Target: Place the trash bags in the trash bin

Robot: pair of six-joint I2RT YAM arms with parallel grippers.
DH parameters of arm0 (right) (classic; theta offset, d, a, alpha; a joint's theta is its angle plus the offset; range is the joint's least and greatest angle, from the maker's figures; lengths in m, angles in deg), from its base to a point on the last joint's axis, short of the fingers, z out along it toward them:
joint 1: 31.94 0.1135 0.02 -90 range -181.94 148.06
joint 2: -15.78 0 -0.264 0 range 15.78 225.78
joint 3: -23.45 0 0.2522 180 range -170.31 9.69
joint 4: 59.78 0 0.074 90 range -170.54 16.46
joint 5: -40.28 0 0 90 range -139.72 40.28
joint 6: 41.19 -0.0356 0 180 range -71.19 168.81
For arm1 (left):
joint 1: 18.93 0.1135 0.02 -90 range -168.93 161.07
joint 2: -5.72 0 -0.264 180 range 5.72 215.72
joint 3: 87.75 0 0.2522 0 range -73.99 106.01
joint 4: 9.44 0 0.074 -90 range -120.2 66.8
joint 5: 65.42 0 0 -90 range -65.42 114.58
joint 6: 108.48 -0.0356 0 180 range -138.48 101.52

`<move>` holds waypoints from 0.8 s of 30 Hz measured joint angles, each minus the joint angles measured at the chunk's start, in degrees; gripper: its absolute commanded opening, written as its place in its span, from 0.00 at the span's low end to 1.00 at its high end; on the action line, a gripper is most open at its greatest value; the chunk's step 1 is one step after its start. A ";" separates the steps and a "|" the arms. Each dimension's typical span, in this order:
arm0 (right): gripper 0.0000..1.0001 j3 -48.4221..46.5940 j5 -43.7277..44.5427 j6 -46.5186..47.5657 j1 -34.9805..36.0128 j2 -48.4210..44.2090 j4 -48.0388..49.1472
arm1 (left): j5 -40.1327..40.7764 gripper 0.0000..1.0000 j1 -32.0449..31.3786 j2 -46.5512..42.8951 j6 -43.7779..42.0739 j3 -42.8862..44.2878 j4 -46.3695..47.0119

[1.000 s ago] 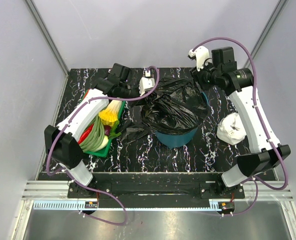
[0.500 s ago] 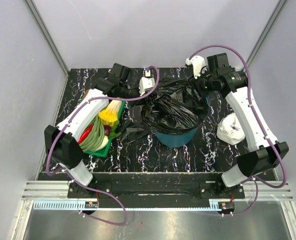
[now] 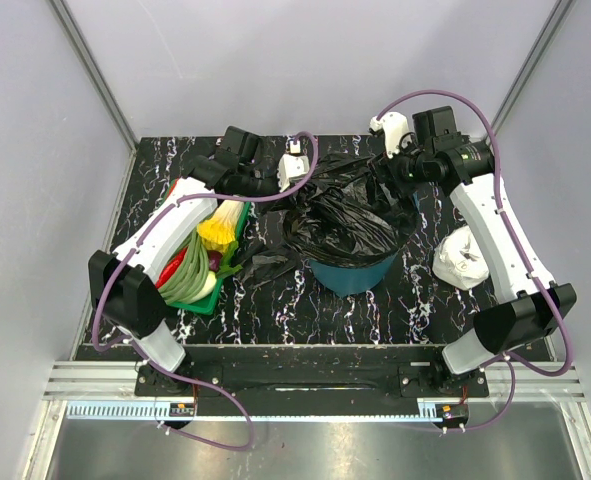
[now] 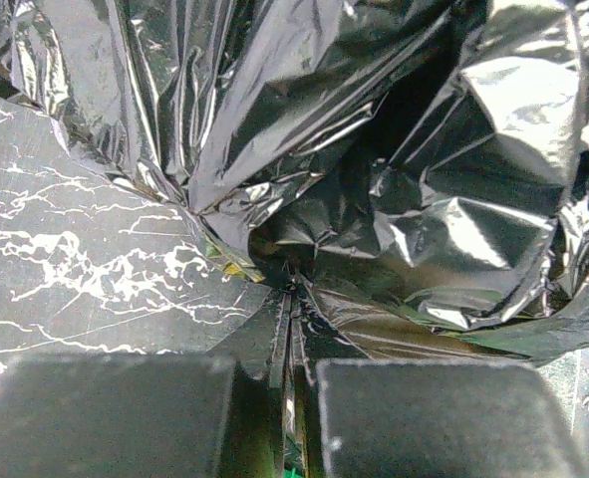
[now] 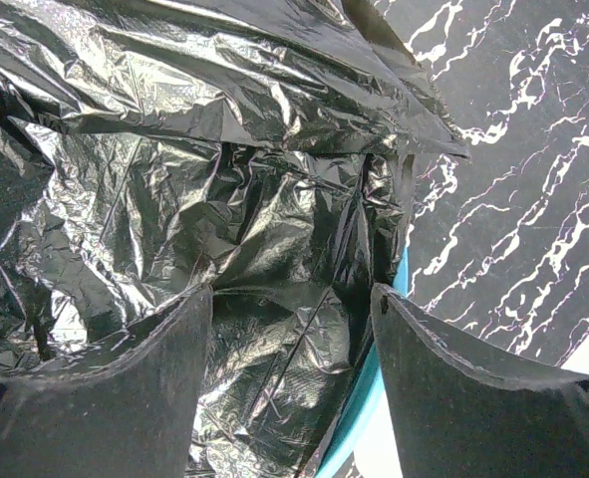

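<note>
One right claw [image 5: 292,291] splayed above bin [image 5: 359,408].

Black white-veined marble-look tabletop [image 3: 275,310]; plain pale grey walls [image 3: 275,60]; aluminium corner posts [image 3: 95,75]; brushed metal shelf [image 3: 305,450] at near edge.

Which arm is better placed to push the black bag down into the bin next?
Probably the right: the right gripper is open at the trash bin's rim over the trash bag, while the left gripper is shut, pinching the bag's edge.
</note>
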 measured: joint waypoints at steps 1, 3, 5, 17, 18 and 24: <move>0.68 0.00 0.00 0.00 0.00 0.00 0.00 | 0.04 0.01 0.00 0.00 0.00 0.00 0.00; 0.65 0.00 -0.02 0.02 0.00 0.00 0.02 | 0.09 0.01 0.00 0.00 0.00 0.00 0.00; 0.62 0.00 -0.26 0.02 0.00 0.00 0.00 | 0.11 0.01 0.00 0.00 0.00 0.00 0.00; 0.38 1.51 -1.51 0.11 0.04 0.90 -0.44 | 0.13 0.01 0.00 0.00 0.00 0.00 0.00; 0.34 1.51 -1.51 0.15 0.04 0.92 -0.50 | 0.15 0.01 -0.02 0.00 0.00 0.00 0.00; 0.09 1.38 -1.46 0.09 0.04 0.92 -0.61 | 0.17 0.01 -0.02 0.00 -0.02 0.00 0.00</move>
